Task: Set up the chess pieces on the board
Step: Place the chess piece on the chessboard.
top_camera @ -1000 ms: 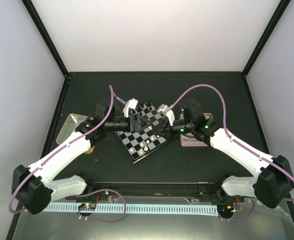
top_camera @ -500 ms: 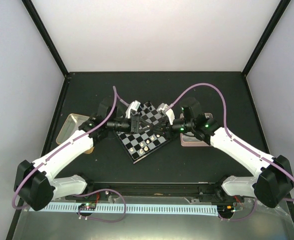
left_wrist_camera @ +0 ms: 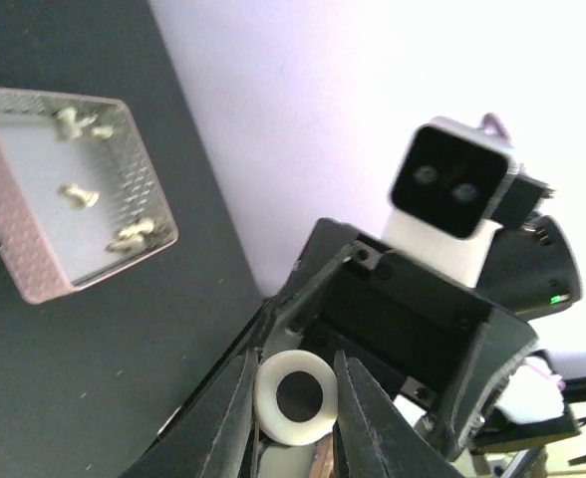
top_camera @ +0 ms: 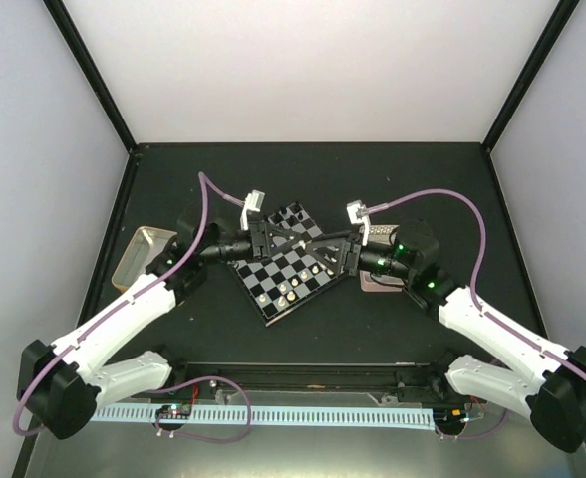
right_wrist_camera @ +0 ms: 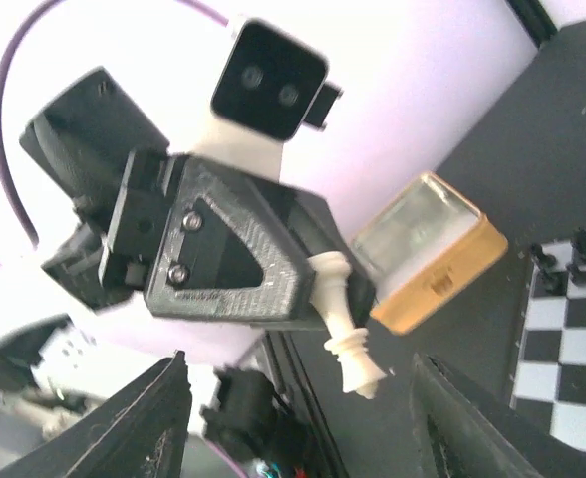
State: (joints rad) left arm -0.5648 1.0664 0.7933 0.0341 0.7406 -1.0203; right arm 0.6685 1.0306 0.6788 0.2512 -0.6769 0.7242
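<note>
The board [top_camera: 273,274] lies tilted in the middle of the table, with cream-white chess pieces [top_camera: 287,291] near its front edge and black ones [top_camera: 295,213] along its back. Both grippers meet tip to tip above it. My left gripper [top_camera: 301,246] is shut on a cream-white chess piece [right_wrist_camera: 341,319]; its ring-shaped base [left_wrist_camera: 269,400] sits squeezed between the fingers [left_wrist_camera: 223,418]. My right gripper [top_camera: 325,257] faces it with jaws wide apart and nothing in them; in the right wrist view the piece hangs beyond its fingers [right_wrist_camera: 158,423].
A pink perforated tray [left_wrist_camera: 34,269] holds several cream-white pieces; from above the tray [top_camera: 378,285] lies right of the board, half under the right arm. An orange-yellow tray stands left of the board. Purple cables arc over both arms.
The right gripper has opened, let go of the cream-white piece and drawn back to the right. The left gripper closed on that piece and now holds it alone.
</note>
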